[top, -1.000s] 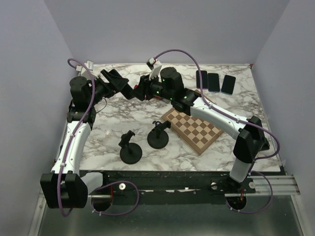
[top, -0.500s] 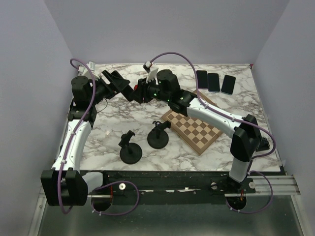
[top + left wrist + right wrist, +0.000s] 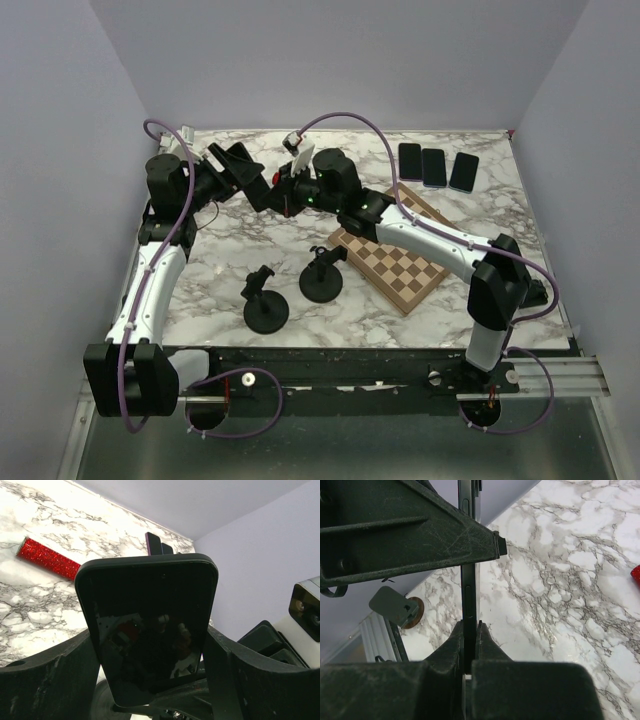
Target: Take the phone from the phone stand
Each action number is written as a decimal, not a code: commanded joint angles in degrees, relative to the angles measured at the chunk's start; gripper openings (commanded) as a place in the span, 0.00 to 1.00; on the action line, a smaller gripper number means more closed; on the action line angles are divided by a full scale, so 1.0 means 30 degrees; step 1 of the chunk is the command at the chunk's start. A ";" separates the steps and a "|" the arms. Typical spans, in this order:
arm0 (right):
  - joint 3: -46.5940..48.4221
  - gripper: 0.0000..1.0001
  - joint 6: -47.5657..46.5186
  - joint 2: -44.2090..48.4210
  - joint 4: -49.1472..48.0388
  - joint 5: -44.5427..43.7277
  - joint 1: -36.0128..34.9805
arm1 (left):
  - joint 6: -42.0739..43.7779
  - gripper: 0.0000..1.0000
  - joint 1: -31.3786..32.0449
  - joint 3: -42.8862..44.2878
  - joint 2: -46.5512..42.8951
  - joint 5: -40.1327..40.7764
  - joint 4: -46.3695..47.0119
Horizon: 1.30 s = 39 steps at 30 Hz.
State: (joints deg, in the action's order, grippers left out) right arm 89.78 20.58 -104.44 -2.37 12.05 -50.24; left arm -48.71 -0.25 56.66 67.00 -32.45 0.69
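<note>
The black phone is held in the air, and my right gripper's jaws cross the phone's lower edge. My left gripper holds the phone off the table, its fingers pressing either side of the phone. In the top view the left gripper and the right gripper meet at the back left of the table. The right wrist view shows the phone's thin edge clamped between my right gripper's shut jaws.
Two empty black stands sit at the front middle. A wooden chessboard lies to their right. Three phones lie flat at the back right. A red glitter bar lies on the marble under the arms.
My right gripper has moved slightly beside the left gripper and its jaws have shut on the phone's edge. The left arm has stayed put.
</note>
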 commanded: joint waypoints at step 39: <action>-0.5190 0.01 0.5310 0.3863 0.0558 0.1444 1.1576 | 0.1925 0.98 -0.0795 0.1197 -0.1958 0.0854 -0.0878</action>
State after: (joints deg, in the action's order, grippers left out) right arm 74.98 32.91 -92.36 2.31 9.04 -19.62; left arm -42.52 -2.28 59.94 61.14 -30.00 -2.61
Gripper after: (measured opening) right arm 0.065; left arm 0.985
